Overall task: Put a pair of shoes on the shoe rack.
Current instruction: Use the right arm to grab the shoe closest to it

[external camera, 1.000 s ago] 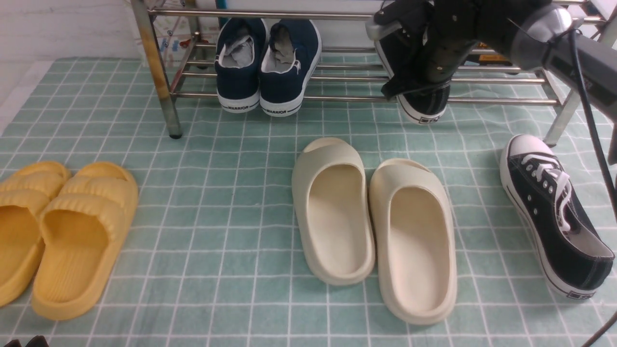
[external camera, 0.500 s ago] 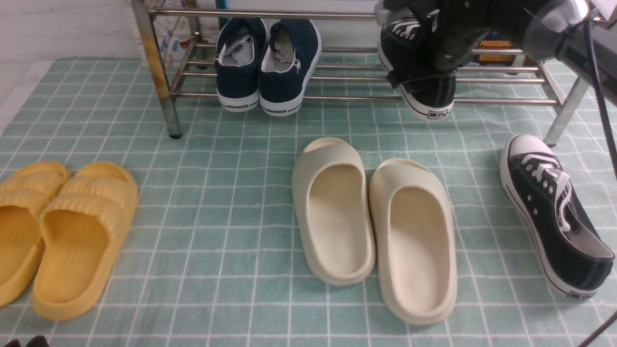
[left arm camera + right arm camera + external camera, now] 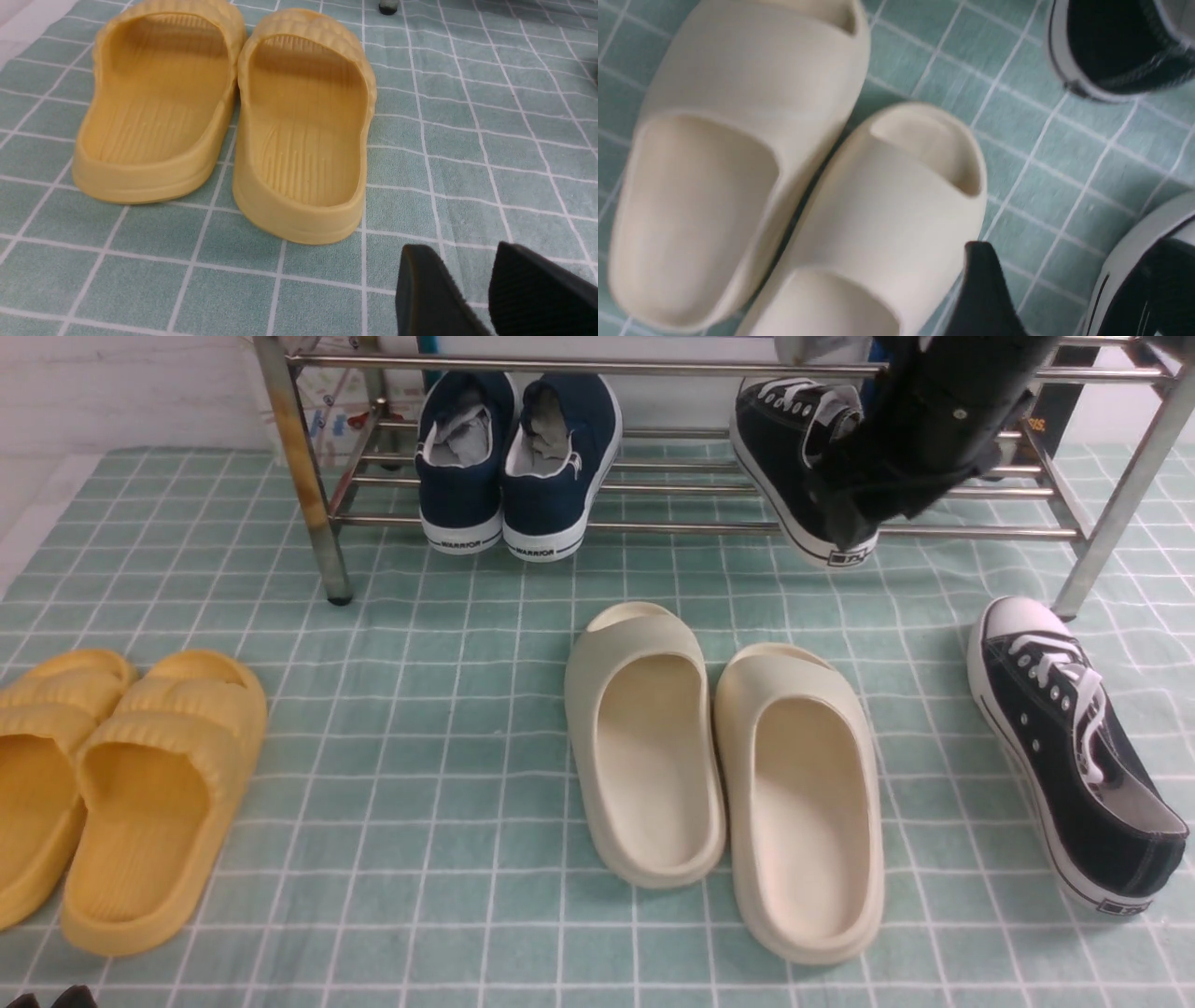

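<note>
At the far left of the front view, yellow slippers (image 3: 112, 784) sit on a green checked mat (image 3: 420, 709). Beside them, the left wrist camera shows the left end effector (image 3: 469, 284) low over the mat, its two dark fingers parted with nothing between them. Along the back stands the shoe rack (image 3: 653, 527), a low frame of shiny steel bars with a rust-stained left leg. Navy sneakers (image 3: 518, 457) rest on the left part of its lower shelf, heels toward the camera. On the middle of the mat, in front of the rack, two cream slippers (image 3: 728, 765) lie side by side. Right of the navy pair, the first black sneaker (image 3: 780, 439) now lies on that same shelf, laces up, toe toward the back, heel jutting slightly past the front bar. A second ago the right end effector (image 3: 850, 518) was clenched on it, carrying it tilted above that bar. Since then it has let go: the jaws are spread, and the right wrist camera shows one finger (image 3: 985, 289) standing clear of the heel. At the far right, the second black sneaker (image 3: 1074, 756) lies on the mat near the rack's right leg, untouched. Half the job looks done; the right arm should next draw back without nudging the overhanging heel, then fetch the second sneaker.
</note>
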